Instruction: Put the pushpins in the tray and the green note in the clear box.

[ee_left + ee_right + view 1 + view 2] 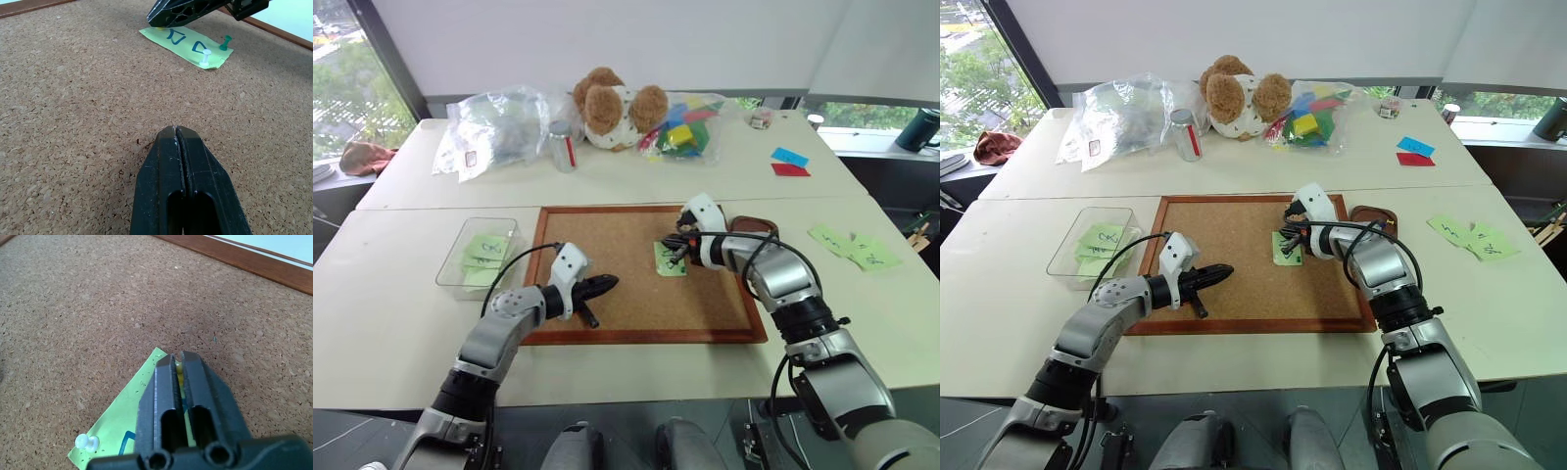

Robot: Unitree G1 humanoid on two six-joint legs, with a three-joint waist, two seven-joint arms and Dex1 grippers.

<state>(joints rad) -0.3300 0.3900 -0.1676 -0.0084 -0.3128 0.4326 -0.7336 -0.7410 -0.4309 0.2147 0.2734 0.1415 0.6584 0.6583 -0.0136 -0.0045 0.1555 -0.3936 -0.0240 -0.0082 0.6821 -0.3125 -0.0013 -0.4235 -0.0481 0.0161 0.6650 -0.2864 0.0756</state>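
Right gripper pinches a yellow pushpin at the green note corner.

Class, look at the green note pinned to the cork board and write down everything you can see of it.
The green note is a small light green paper square with two dark triangle outlines drawn on it. It lies flat on the cork board, toward the board's right side. A white pushpin and a green pushpin stand in two of its corners. At another corner the right gripper is shut on a yellow pushpin.
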